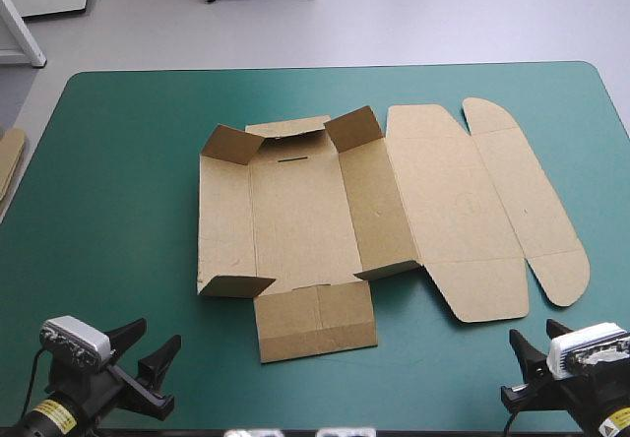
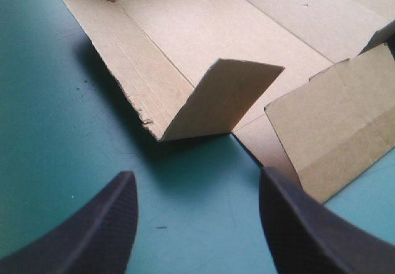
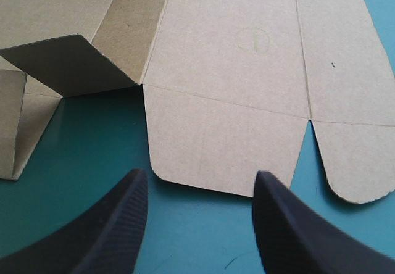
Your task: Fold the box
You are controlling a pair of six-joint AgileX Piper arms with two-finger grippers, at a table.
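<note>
Two pincers, and neither is gripping anything; the left pincer point(image 2: 197, 174) and the right pincer point(image 3: 200, 173) both have their fingers part open, sitting low at the near edge of the teal-green surface point(image 1: 118, 211), one by each near corner; the box point(image 1: 295, 211) lies in the middle of the surface, mostly flat and clear of both; its left wall point(image 1: 224, 225) and right wall point(image 1: 379, 206) are only part-way up, the corner tabs poke up, and the lid point(image 1: 453, 211) lies flat off to the right; the near end flap point(image 1: 315, 324) is flat too; my read is we're barely started, and the job right now is standing those long walls up properly; I'd take both walls together, one pincer each, pinching near the middle of the top edge rather than a corner, so the board hinges on its crease instead of twisting; the near-left corner tab point(image 2: 216, 101) sits just ahead of the left pincer, so come in beside it, not onto it; keep the tabs turned inward so the near end flap can go over them later; light board will probably slide, so go slow.
</note>
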